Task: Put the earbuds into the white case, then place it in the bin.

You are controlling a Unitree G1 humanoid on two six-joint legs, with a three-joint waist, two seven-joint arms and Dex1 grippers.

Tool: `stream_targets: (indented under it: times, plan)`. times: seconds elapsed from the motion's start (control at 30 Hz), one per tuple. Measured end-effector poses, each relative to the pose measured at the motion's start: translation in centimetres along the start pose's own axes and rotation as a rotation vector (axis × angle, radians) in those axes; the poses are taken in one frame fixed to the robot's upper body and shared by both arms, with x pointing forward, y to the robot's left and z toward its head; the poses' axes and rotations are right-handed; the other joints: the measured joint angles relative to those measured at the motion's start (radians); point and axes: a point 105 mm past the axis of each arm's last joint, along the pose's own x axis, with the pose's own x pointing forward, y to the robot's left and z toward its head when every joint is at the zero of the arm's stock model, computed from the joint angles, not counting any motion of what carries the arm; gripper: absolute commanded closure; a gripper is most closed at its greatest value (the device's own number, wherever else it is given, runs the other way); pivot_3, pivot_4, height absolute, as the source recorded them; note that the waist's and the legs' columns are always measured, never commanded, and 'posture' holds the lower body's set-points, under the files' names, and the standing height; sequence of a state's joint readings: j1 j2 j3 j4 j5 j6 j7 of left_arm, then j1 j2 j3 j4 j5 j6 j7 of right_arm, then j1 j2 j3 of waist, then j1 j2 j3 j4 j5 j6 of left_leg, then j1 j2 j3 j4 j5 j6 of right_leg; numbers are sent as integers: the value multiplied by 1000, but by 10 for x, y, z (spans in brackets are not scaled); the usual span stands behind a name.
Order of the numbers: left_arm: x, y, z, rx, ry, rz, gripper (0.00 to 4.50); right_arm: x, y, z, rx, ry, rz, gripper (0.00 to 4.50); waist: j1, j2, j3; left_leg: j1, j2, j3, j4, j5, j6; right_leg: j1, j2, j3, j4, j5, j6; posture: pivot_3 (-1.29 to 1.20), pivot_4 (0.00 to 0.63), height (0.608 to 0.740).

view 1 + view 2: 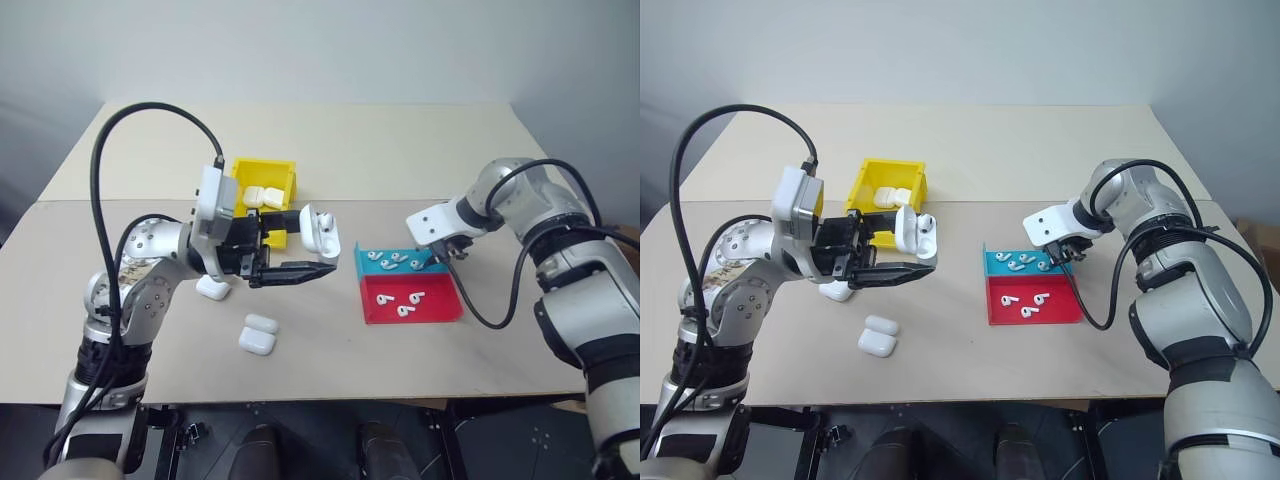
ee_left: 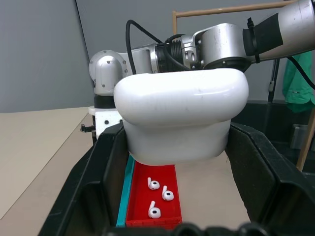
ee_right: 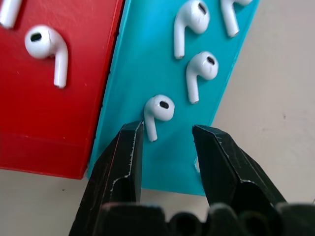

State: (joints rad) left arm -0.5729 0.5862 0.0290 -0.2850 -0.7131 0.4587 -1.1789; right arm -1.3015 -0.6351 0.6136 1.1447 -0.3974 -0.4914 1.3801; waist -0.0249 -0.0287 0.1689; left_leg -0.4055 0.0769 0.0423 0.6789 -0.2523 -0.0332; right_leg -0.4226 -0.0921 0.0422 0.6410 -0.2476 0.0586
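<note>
- Over the blue tray (image 1: 398, 262), right gripper (image 3: 165, 142) points steeply down, fingers (image 3: 123, 162) parted with a gap between them, nothing held.
- Right wrist view: one earbud (image 3: 157, 112) lies on the blue floor just beyond the fingertips, its stem pointing into the gap; cannot tell whether either finger touches it.
- More earbuds (image 3: 199, 71) further along the blue tray; two (image 3: 47, 49) on the red tray (image 3: 49, 98) alongside.
- Red tray sits on the near side of the blue one, the two touching edge to edge; three earbuds (image 1: 408, 303) on the red floor in the head view.
- Left gripper (image 1: 300, 250) held above the desk (image 1: 400, 150) at centre-left, pointing level toward the trays, fingers closed on the white case (image 1: 318, 228).
- Case lid is flipped open; its rounded body fills the space between the fingers in the left wrist view (image 2: 182, 118).
- Yellow bin (image 1: 266, 185) stands behind the left gripper, further back on the desk, with white cases (image 1: 262, 197) already lying inside.
- One more case lies open on the desk in front of the left gripper; another (image 1: 212, 288) sits under the left forearm.
</note>
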Motion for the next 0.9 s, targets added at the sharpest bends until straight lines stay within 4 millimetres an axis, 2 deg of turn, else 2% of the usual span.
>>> stream_targets:
  times: [0.27,0.53,0.9]
  plan:
    - [-1,-2,1,11,4,26,1693,14,-1,5,5,-2,9,2503,-10,0,0,0,0,0,0,0,0,0,0,0,1,0,0,0,150,740]
    - [-1,-4,6,23,-5,25,1693,14,-3,-1,4,31,-21,2503,-15,0,0,1,0,0,0,0,0,1,0,0,0,0,0,0,150,740]
    - [-3,-4,6,19,5,36,1693,15,-5,2,-1,18,-33,2503,-19,0,0,1,0,0,0,0,0,1,0,0,1,0,0,0,150,740]
